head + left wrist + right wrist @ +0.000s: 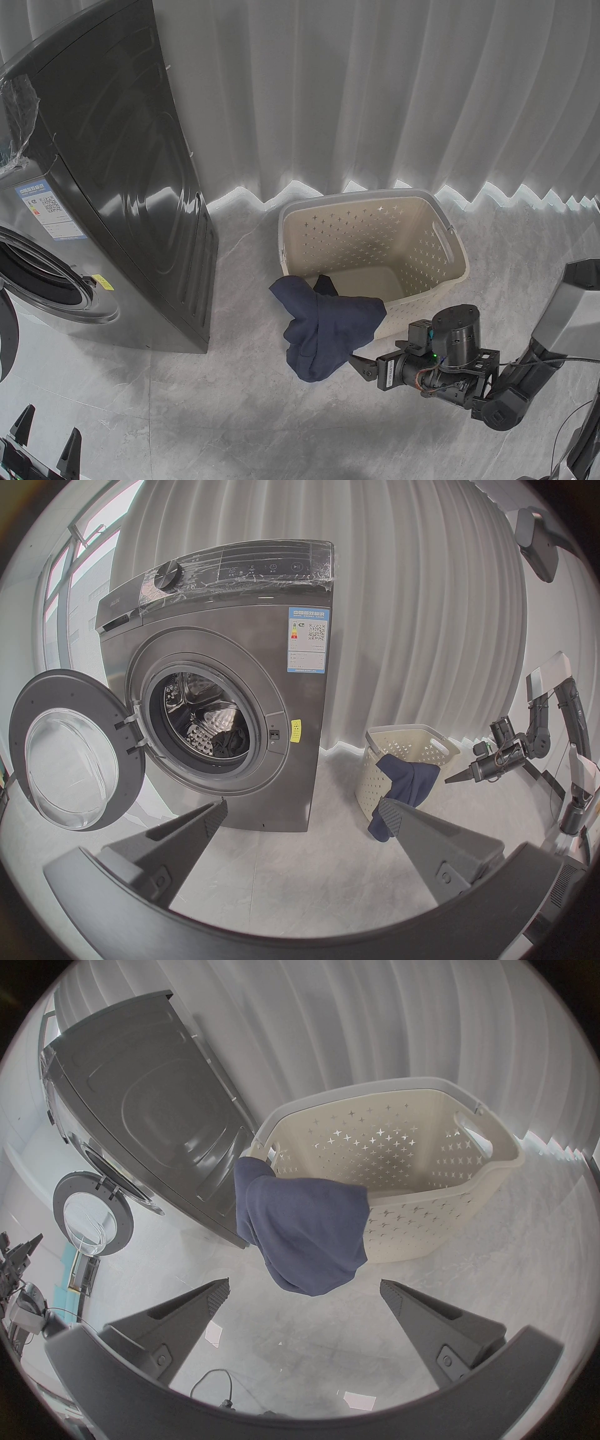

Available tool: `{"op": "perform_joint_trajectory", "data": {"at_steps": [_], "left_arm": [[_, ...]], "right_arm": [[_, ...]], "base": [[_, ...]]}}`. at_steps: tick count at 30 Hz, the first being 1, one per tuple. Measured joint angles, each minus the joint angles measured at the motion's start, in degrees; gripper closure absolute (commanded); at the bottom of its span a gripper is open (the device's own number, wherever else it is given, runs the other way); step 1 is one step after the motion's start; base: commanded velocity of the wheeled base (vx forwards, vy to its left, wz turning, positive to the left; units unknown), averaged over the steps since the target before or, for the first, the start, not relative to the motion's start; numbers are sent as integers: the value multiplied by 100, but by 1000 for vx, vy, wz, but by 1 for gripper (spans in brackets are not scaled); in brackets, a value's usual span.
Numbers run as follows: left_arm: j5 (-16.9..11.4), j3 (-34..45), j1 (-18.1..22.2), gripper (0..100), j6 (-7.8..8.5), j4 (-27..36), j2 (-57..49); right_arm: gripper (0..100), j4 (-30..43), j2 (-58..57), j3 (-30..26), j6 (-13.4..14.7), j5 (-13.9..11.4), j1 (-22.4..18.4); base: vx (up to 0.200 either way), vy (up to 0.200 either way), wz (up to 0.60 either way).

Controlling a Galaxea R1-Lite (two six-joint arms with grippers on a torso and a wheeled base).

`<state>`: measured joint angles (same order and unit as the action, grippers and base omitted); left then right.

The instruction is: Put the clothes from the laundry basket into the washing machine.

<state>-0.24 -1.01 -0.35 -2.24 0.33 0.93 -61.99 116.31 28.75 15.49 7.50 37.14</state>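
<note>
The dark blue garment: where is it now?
In the head view, the dark blue garment hangs over the near rim of the beige perforated plastic basket, beside the right gripper.

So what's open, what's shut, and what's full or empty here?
Washing machine door: wide open.
Drum: some dark clothes inside.
Basket: upright, bottom bare.
Blue cloth: hanging over the basket's front rim, not held.
Left tool: open, empty.
Right tool: open, empty.

A navy garment hangs over the cream star-pierced laundry basket's near rim, just ahead of the right pincer, the grey open-doored washing machine well off to its left.
</note>
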Motion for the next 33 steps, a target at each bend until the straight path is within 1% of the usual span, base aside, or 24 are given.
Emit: {"op": "perform_joint_trajectory", "data": {"at_steps": [6, 12, 18, 25, 30, 31, 33], "left_arm": [[0, 0, 0, 0, -5, 2, 0], [-2, 0, 0, 0, -11, 2, 0], [-2, 0, 0, 0, -16, 2, 0], [0, 0, 2, 0, -18, 2, 0], [0, 0, 0, 0, -21, 2, 0], [-2, 0, 0, 0, -24, 2, 0], [0, 0, 0, 0, -27, 2, 0]], "right_arm": [[0, -116, 423, 430, -1, -41, 50], [0, -364, 850, 818, -4, -52, 98], [0, -605, 1310, 1273, -15, -115, 98], [0, -660, 1710, 1832, -30, -143, 61], [0, -666, 1881, 2081, -23, -148, 61], [100, -681, 1911, 2109, -23, -145, 61], [100, -773, 1971, 2153, -22, -145, 72]], "base": [[0, 0, 0], [0, 0, 0], [0, 0, 0], [0, 0, 0], [0, 0, 0], [0, 0, 0], [0, 0, 0]]}}
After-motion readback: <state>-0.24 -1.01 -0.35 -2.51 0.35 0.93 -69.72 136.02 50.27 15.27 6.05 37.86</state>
